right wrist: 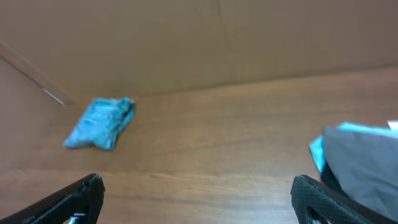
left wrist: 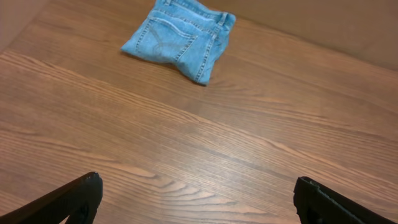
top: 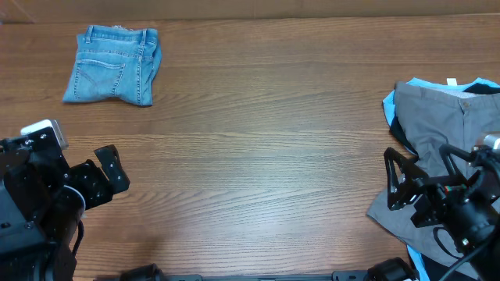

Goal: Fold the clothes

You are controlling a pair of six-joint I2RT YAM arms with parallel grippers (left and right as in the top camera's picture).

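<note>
Folded light-blue denim jeans (top: pixel 113 65) lie at the table's far left, back pocket up; they also show in the left wrist view (left wrist: pixel 180 37) and small in the right wrist view (right wrist: pixel 101 123). Grey trousers (top: pixel 444 136) lie on a pile at the right edge, over pale-blue (top: pixel 418 83) and dark pieces; they also show in the right wrist view (right wrist: pixel 364 163). My left gripper (top: pixel 109 169) is open and empty at the front left, as the left wrist view (left wrist: pixel 198 196) shows. My right gripper (top: pixel 400 181) is open and empty over the near edge of the pile, as the right wrist view (right wrist: pixel 198 194) shows.
The wooden table (top: pixel 266 148) stretches between the jeans and the pile. A brown wall (right wrist: pixel 217 43) rises behind the table's far edge.
</note>
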